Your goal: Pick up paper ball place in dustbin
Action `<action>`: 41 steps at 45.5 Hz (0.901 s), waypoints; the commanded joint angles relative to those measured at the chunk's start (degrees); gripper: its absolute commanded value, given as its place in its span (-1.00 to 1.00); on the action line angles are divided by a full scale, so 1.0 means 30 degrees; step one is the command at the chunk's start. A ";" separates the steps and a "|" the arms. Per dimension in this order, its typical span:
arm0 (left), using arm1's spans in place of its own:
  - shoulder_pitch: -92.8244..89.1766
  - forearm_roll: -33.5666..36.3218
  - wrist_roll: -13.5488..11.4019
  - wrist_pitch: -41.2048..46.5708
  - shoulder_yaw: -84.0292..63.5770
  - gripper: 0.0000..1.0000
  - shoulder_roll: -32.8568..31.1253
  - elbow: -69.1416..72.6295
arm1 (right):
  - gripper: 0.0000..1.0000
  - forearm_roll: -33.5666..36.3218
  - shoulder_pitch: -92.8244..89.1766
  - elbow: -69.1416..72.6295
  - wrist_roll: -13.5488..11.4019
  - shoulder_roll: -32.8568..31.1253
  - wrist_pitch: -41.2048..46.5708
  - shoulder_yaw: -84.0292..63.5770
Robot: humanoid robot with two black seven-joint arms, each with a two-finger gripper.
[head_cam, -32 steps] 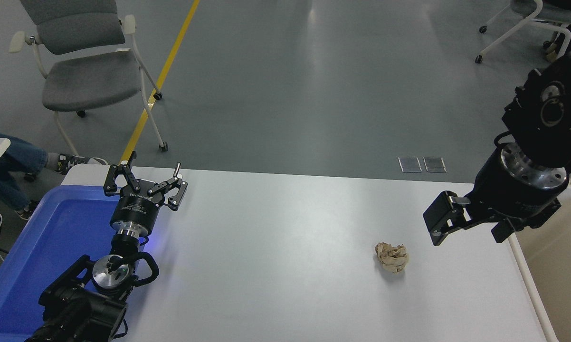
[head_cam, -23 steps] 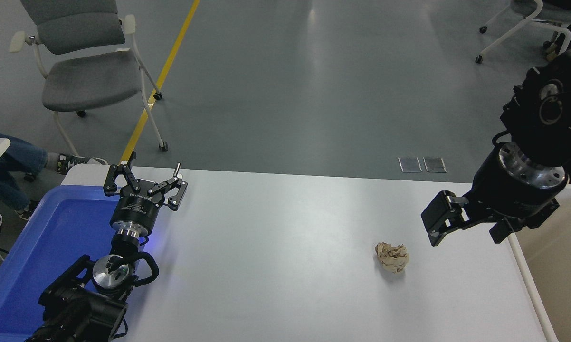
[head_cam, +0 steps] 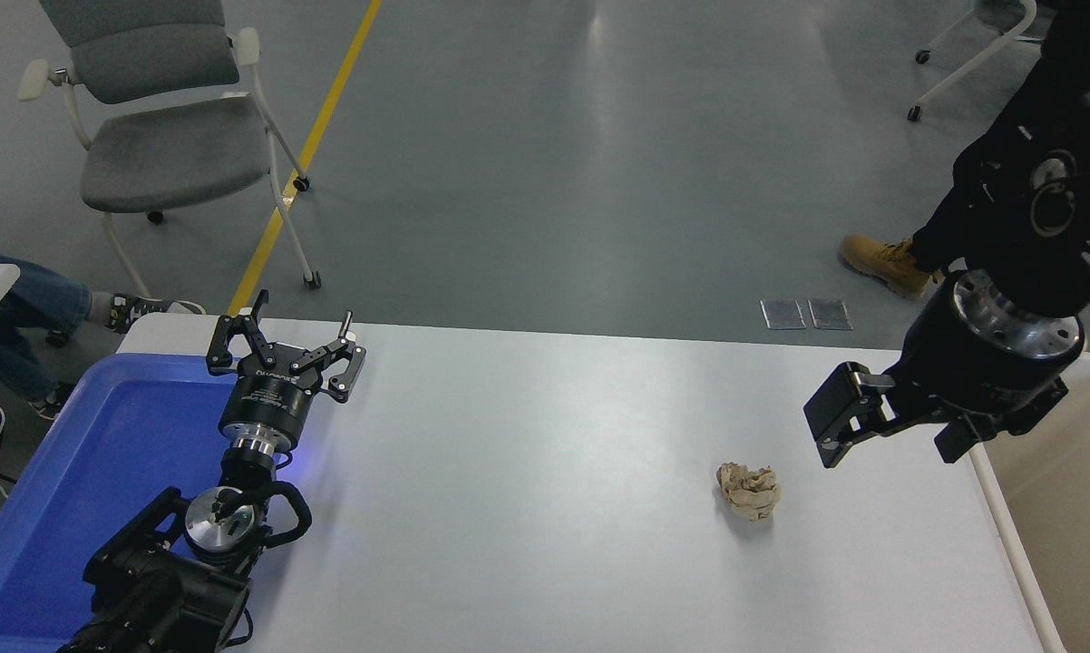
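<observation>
The beige crumpled paper ball (head_cam: 749, 492) lies on the white table (head_cam: 527, 490), right of the middle. My right gripper (head_cam: 897, 433) hangs open and empty above the table, up and to the right of the ball, between it and the dustbin. The cream-beige dustbin (head_cam: 1007, 535) stands at the table's right edge, cut off by the picture. My left gripper (head_cam: 284, 346) is open and empty, parked at the far left by the blue tray.
A bright blue shallow tray (head_cam: 73, 472) sits at the table's left end. A person's tan boot (head_cam: 880, 263) and dark trouser leg stand on the floor beyond the table's far right. A grey chair (head_cam: 164, 136) and a seated person's legs (head_cam: 19, 308) are at the far left.
A person's boot and leg have come into view at the upper right. My left arm has shifted slightly to the right. The right gripper has drifted a little left and up; the ball has not moved.
</observation>
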 commanded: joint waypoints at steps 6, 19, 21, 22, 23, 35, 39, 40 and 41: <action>0.0004 -0.0005 0.0003 -0.0006 -0.0006 0.98 -0.0022 0.0000 | 1.00 0.0061 0.0039 0.0000 0.0000 -0.0042 -0.0007 -0.0026; 0.0004 -0.0005 0.0003 -0.0006 -0.0006 0.98 -0.0022 0.0000 | 1.00 0.0061 0.0039 0.0000 0.0000 -0.0013 -0.0007 -0.0026; 0.0004 -0.0005 0.0003 -0.0006 -0.0006 0.98 -0.0022 0.0000 | 1.00 0.0061 0.0039 0.0000 0.0000 -0.0013 -0.0007 -0.0026; 0.0004 -0.0005 0.0003 -0.0006 -0.0006 0.98 -0.0022 0.0000 | 1.00 0.0061 0.0039 0.0000 0.0000 -0.0013 -0.0007 -0.0026; 0.0004 -0.0005 0.0003 -0.0006 -0.0006 0.98 -0.0022 0.0000 | 1.00 0.0061 0.0039 0.0000 0.0000 -0.0013 -0.0007 -0.0026; 0.0004 -0.0005 0.0003 -0.0006 -0.0006 0.98 -0.0022 0.0000 | 1.00 0.0061 0.0010 0.0000 0.0000 0.0016 -0.0007 -0.0026; 0.0004 -0.0005 0.0003 -0.0006 -0.0006 0.98 -0.0022 0.0000 | 1.00 0.0061 0.0010 0.0000 0.0000 0.0016 -0.0007 -0.0026; 0.0004 -0.0005 0.0003 -0.0006 -0.0006 0.98 -0.0022 0.0000 | 1.00 0.0061 0.0010 0.0000 0.0000 0.0016 -0.0007 -0.0026; 0.0004 -0.0005 0.0003 -0.0006 -0.0006 0.98 -0.0022 0.0000 | 1.00 0.0061 0.0039 0.0000 0.0000 0.0016 -0.0007 -0.0026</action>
